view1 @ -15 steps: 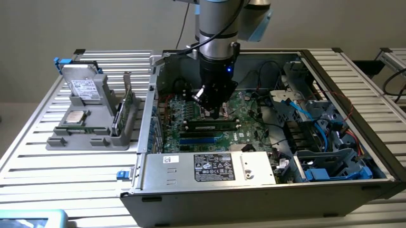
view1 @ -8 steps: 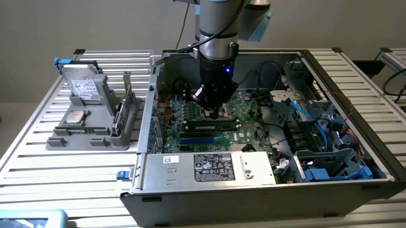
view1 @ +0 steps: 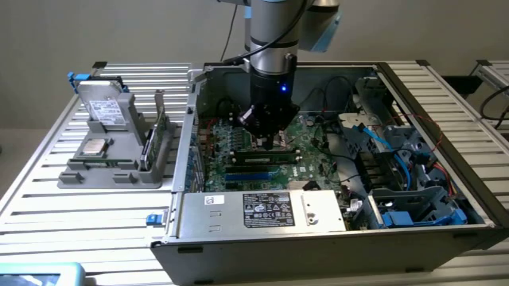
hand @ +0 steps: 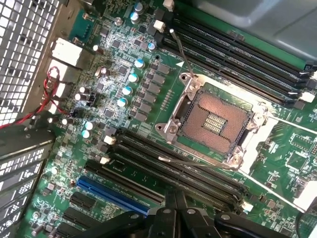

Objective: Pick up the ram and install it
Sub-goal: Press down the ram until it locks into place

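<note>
Fingers (view1: 269, 142) together, tips half hidden.

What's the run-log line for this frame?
gripper: shut, inside open PC case, low over motherboard | ram: lying in slot under fingers | CPU socket: empty

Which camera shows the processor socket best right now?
The wrist view: the processor socket lies open and unobstructed, its contact grid plain. In the exterior view the gripper stands low in front of that part of the motherboard, blocking it.
</note>
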You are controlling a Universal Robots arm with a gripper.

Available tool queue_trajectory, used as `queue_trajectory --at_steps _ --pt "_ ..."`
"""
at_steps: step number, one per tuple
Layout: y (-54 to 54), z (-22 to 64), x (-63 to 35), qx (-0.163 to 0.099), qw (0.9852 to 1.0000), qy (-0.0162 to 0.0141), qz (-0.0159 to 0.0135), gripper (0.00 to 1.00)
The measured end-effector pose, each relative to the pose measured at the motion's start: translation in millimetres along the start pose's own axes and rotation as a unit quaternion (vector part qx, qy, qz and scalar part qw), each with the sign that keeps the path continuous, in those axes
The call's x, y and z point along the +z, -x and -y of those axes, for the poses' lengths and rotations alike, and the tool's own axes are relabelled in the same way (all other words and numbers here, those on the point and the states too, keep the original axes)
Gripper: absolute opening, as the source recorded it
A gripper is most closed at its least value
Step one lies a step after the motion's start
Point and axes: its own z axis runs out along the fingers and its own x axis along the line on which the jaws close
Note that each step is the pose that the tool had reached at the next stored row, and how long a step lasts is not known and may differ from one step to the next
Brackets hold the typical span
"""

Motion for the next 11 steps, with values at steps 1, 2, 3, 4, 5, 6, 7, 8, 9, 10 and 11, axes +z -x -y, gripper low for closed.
queue_trajectory --at_steps 1,2,3,4,5,6,7,8,9,10,11 --pt "0.0 0.0 0.0 0.005 1.0000 0.0000 -0.0005 0.11" --pt "0.0 0.0 0.0 0.011 0.9999 0.0000 -0.0011 0.11" --pt "0.0 0.0 0.0 0.017 0.9999 -0.0001 -0.0017 0.11" --pt "0.0 0.0 0.0 0.022 0.9998 -0.0003 -0.0022 0.11" --pt "0.0 0.0 0.0 0.027 0.9996 -0.0006 -0.0025 0.11" --pt "0.1 0.0 0.1 0.031 0.9995 -0.0014 -0.0026 0.11" --pt "0.1 0.0 0.1 0.036 0.9994 -0.0022 -0.0026 0.11" --pt "0.0 0.0 0.1 0.040 0.9992 -0.0030 -0.0026 0.11" --pt "0.0 0.0 0.1 0.045 0.9990 -0.0037 -0.0026 0.11" --pt "0.0 0.0 0.0 0.049 0.9988 -0.0045 -0.0027 0.11" --pt "0.0 0.1 0.0 0.054 0.9985 -0.0050 -0.0027 0.11"
